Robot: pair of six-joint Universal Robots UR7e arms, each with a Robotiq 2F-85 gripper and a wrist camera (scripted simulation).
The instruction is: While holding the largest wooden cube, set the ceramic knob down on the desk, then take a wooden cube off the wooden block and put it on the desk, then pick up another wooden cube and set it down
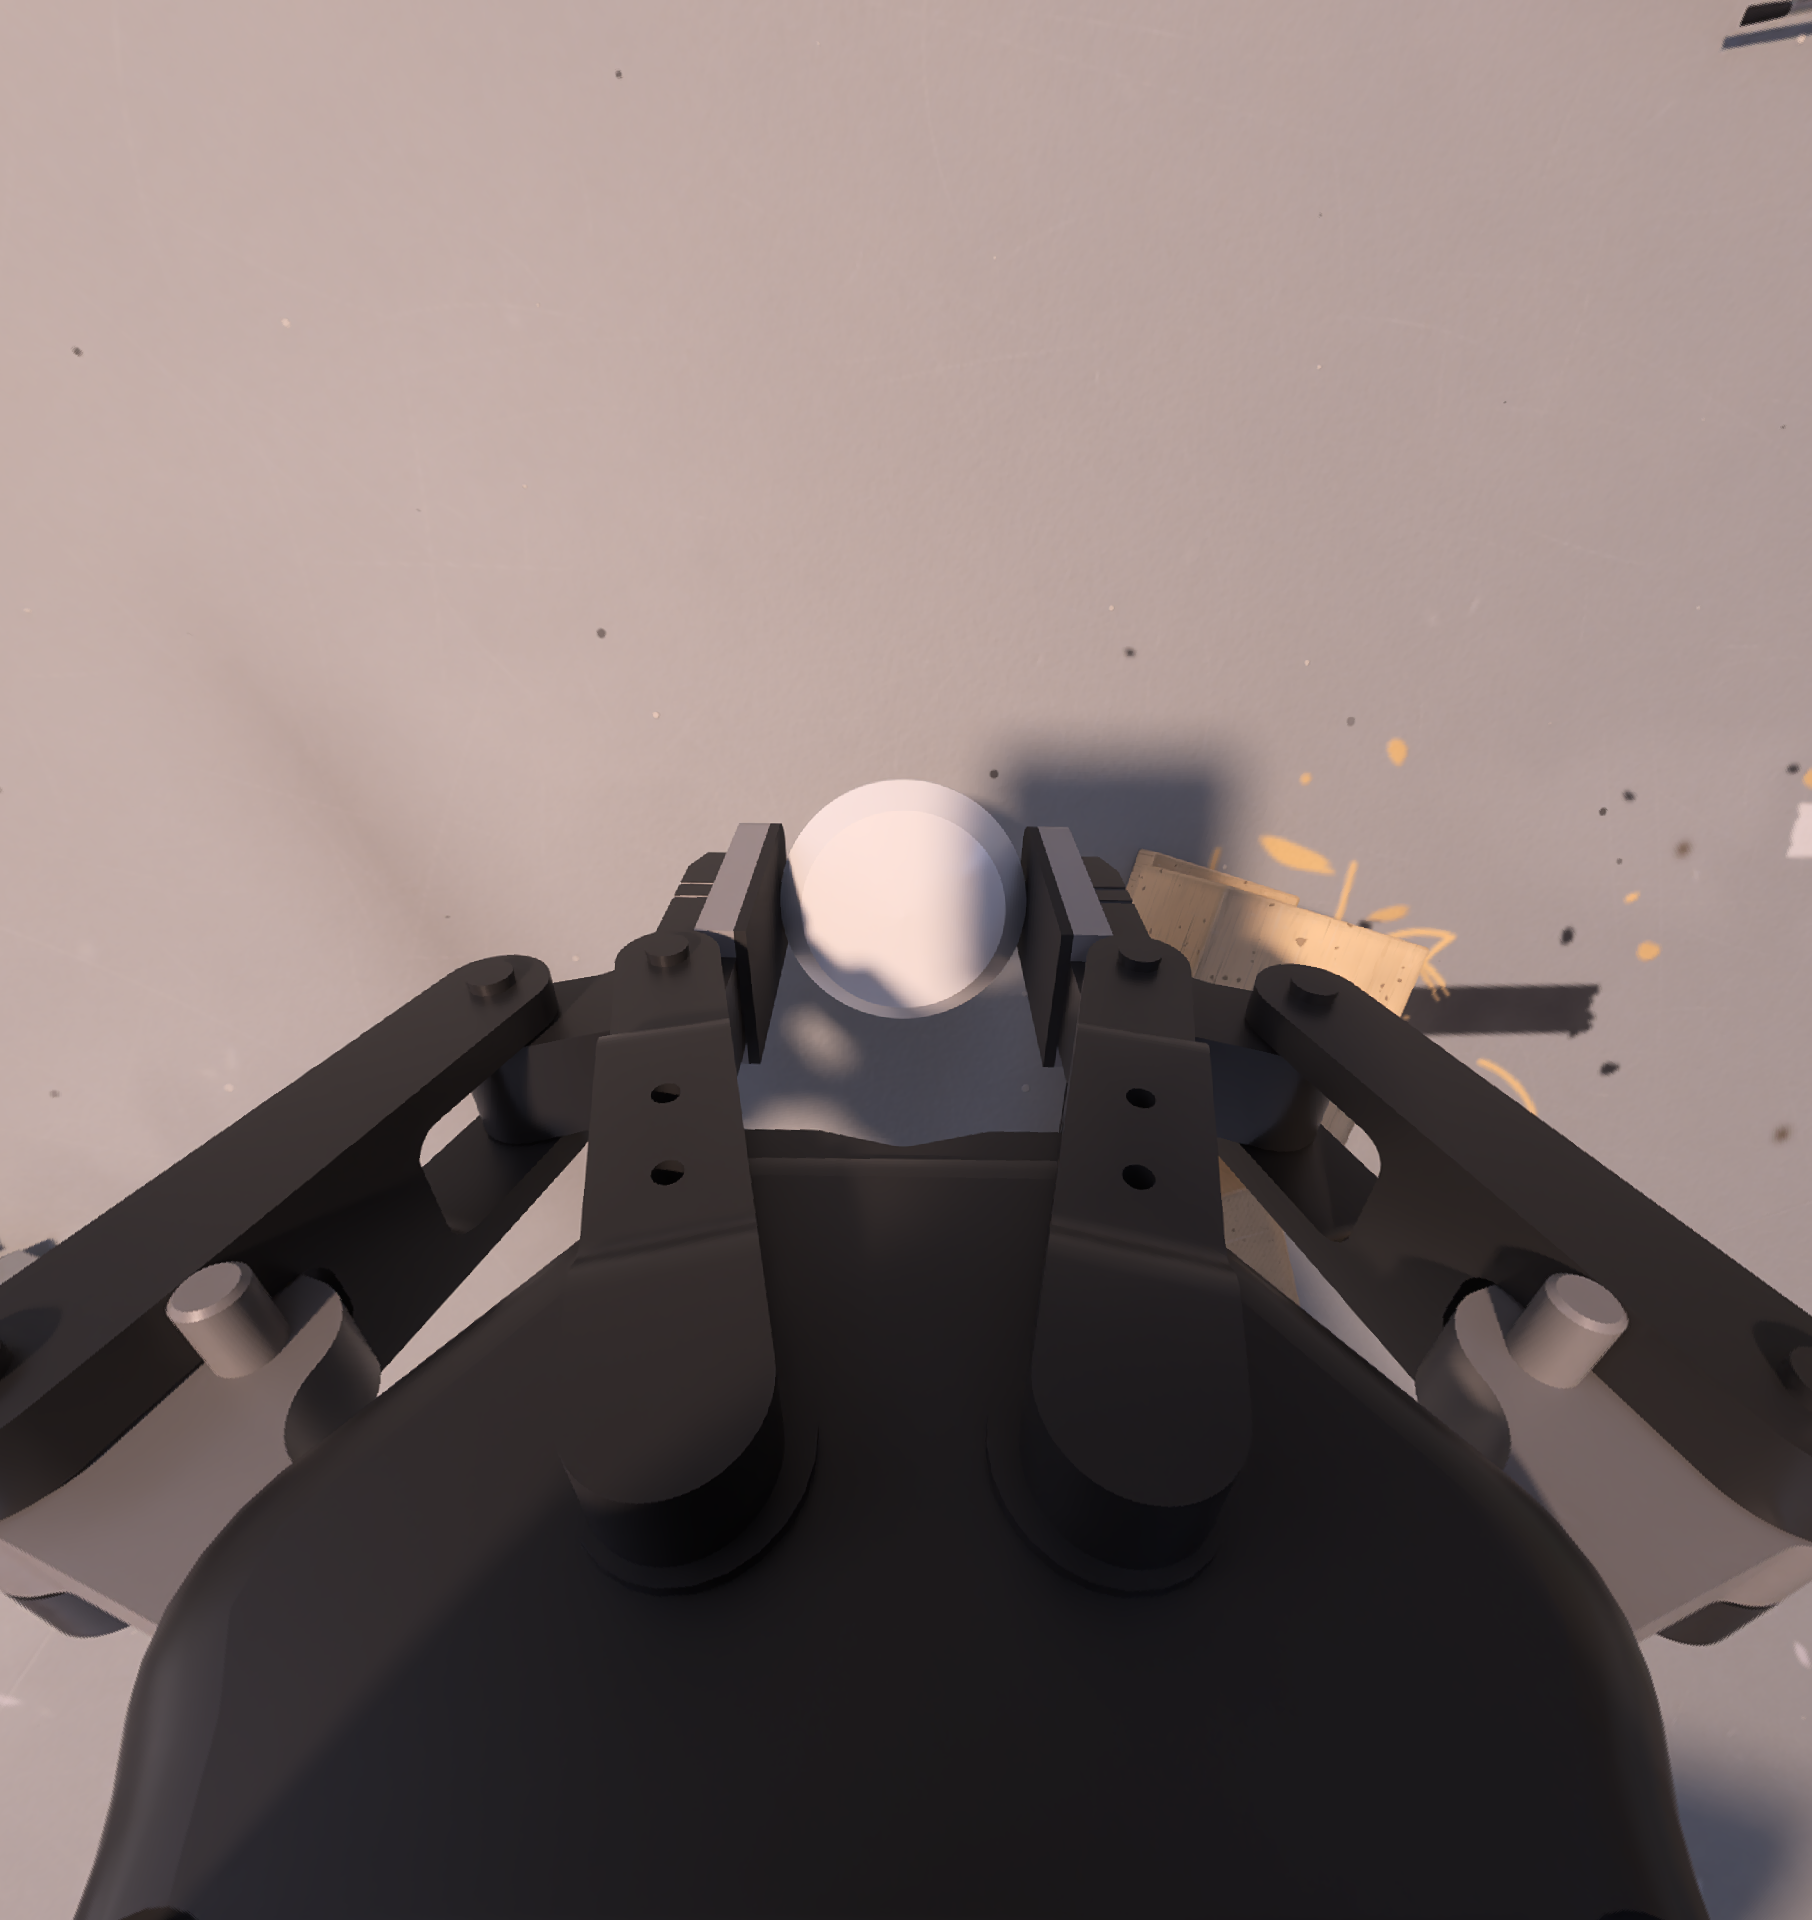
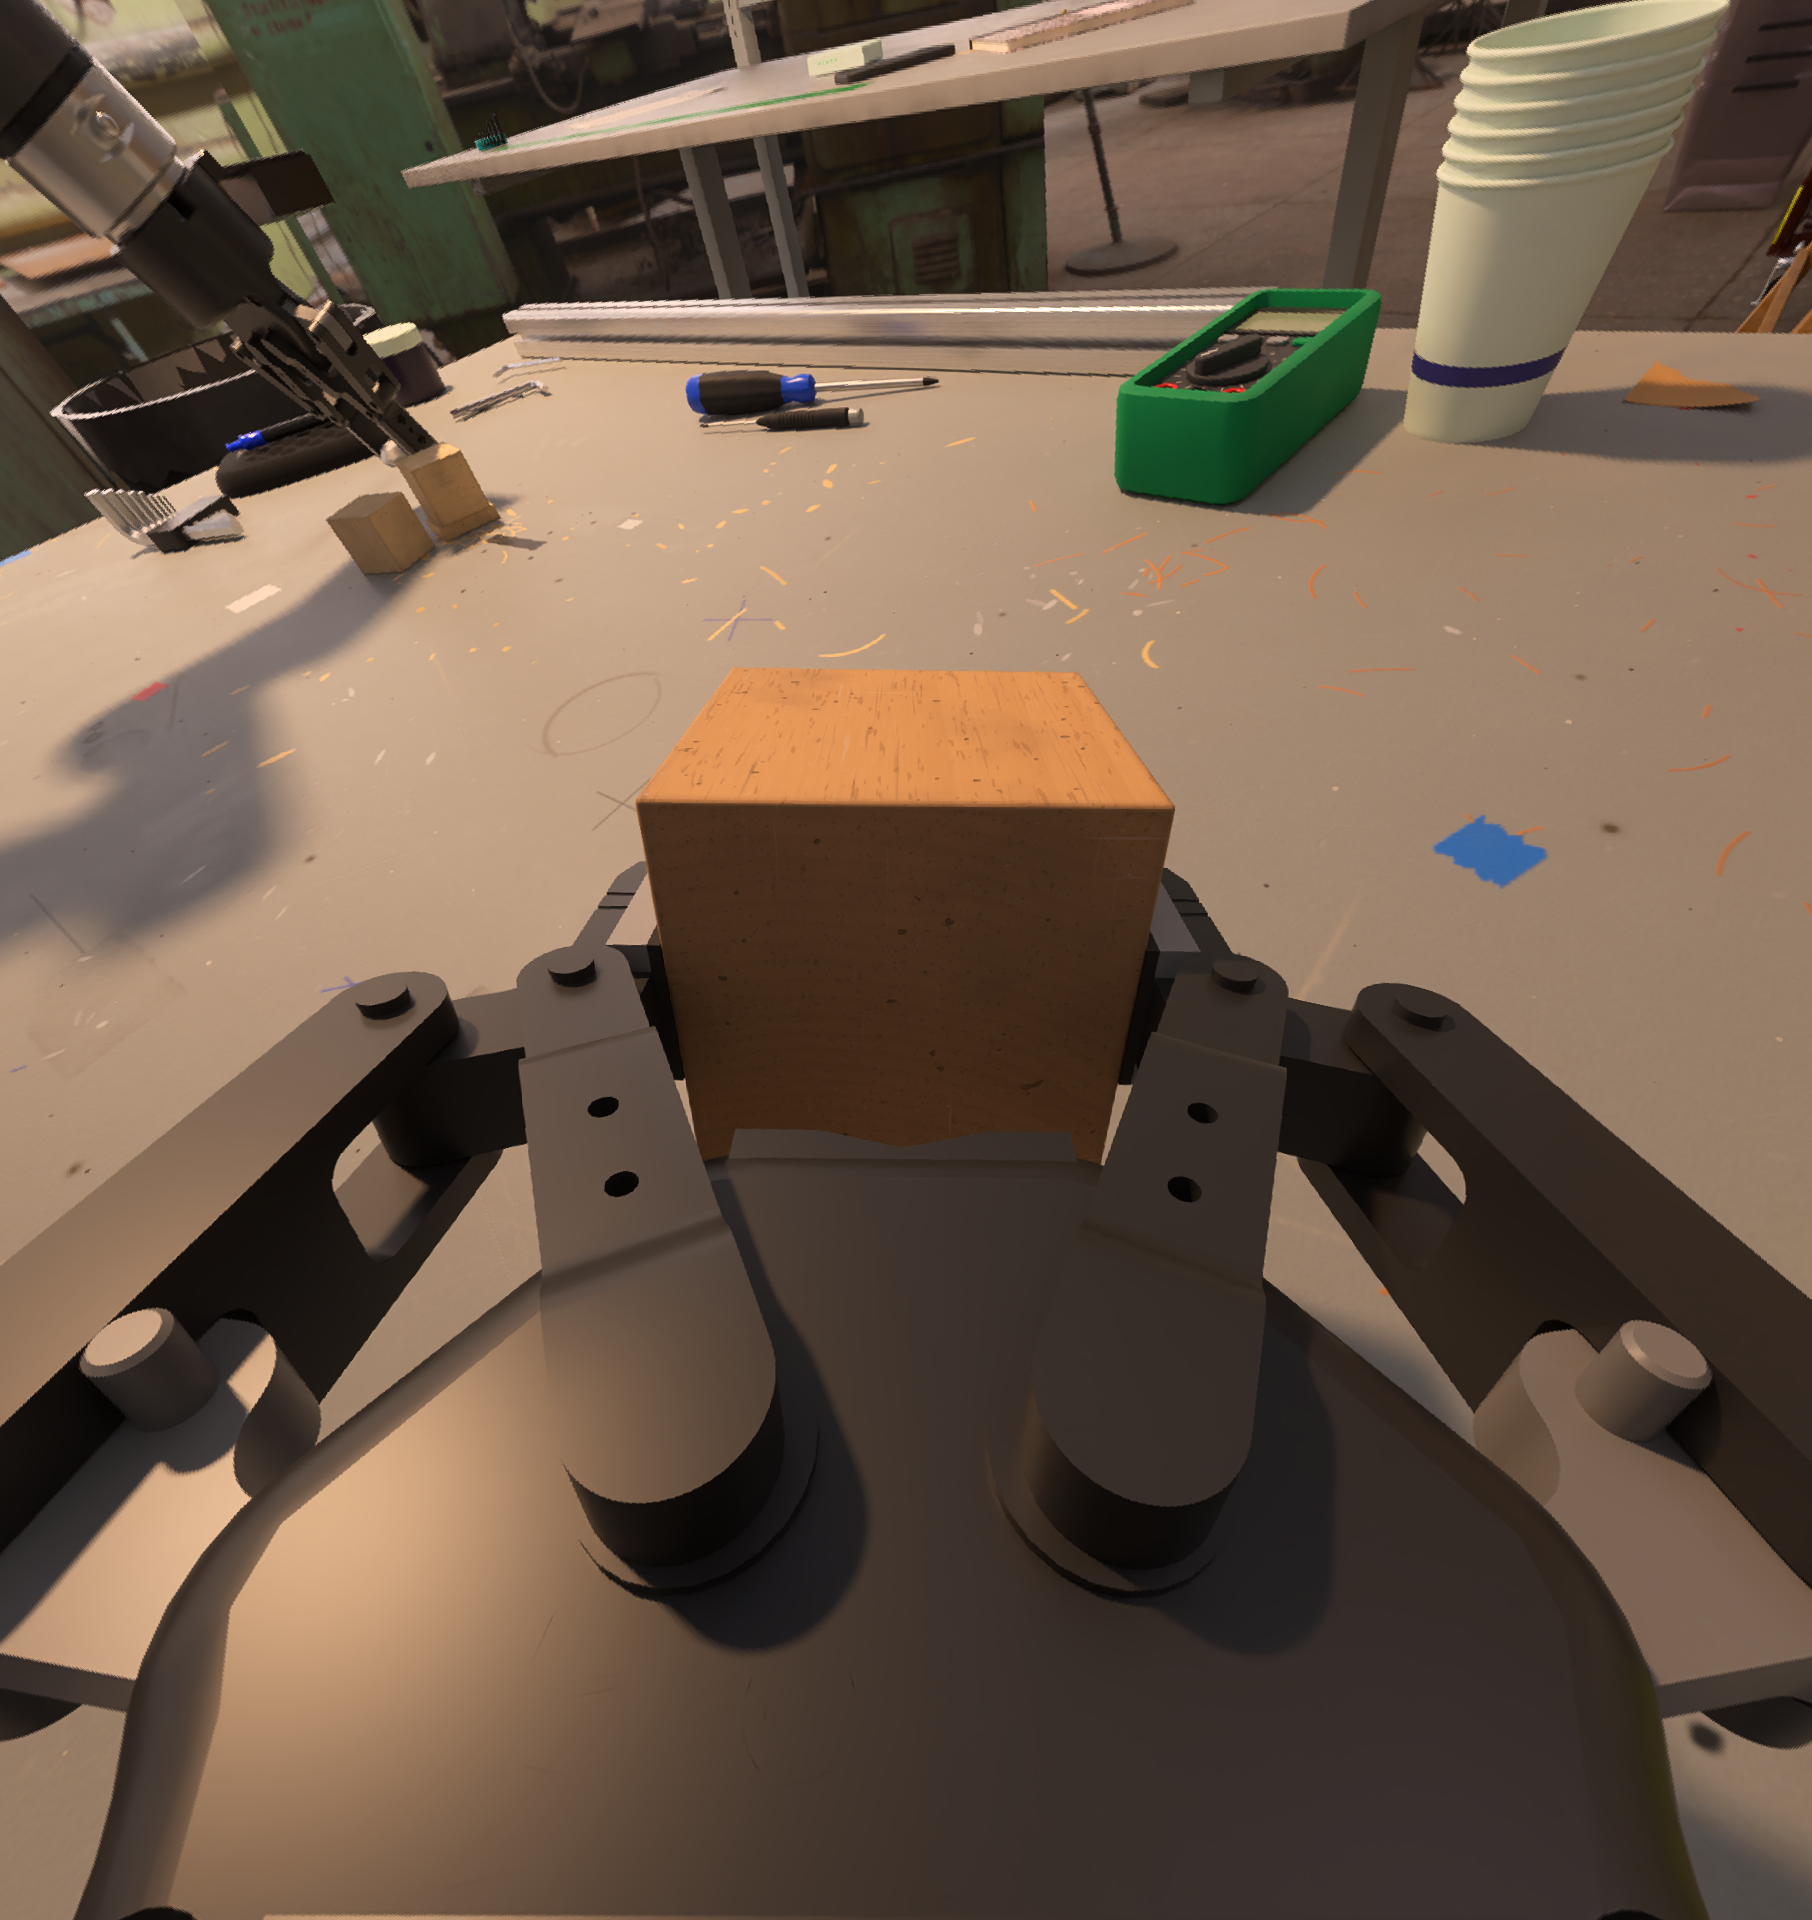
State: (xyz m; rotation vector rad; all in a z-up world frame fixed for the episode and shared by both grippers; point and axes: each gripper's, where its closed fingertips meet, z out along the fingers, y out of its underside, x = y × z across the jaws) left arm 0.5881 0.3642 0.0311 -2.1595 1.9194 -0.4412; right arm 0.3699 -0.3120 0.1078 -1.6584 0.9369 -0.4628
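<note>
My left gripper (image 1: 902, 883) is shut on the white ceramic knob (image 1: 902, 904) and points straight down at the desk (image 1: 673, 468). Light wooden pieces (image 1: 1286, 935) lie just right of its fingers, partly hidden. In the right wrist view, the left gripper (image 2: 398, 442) sits at the far left beside a wooden cube stacked on a wooden block (image 2: 450, 488), with another small wooden cube (image 2: 377, 530) next to it on the desk. My right gripper (image 2: 902, 894) is shut on the largest wooden cube (image 2: 902, 935) and holds it above the desk.
A green multimeter (image 2: 1245, 395), a stack of paper cups (image 2: 1536, 239), a blue-handled screwdriver (image 2: 767, 390) and a metal rail (image 2: 860, 322) lie along the desk's far side. A black bin (image 2: 154, 416) stands behind the left gripper. Blue tape (image 2: 1491, 850) marks the desk.
</note>
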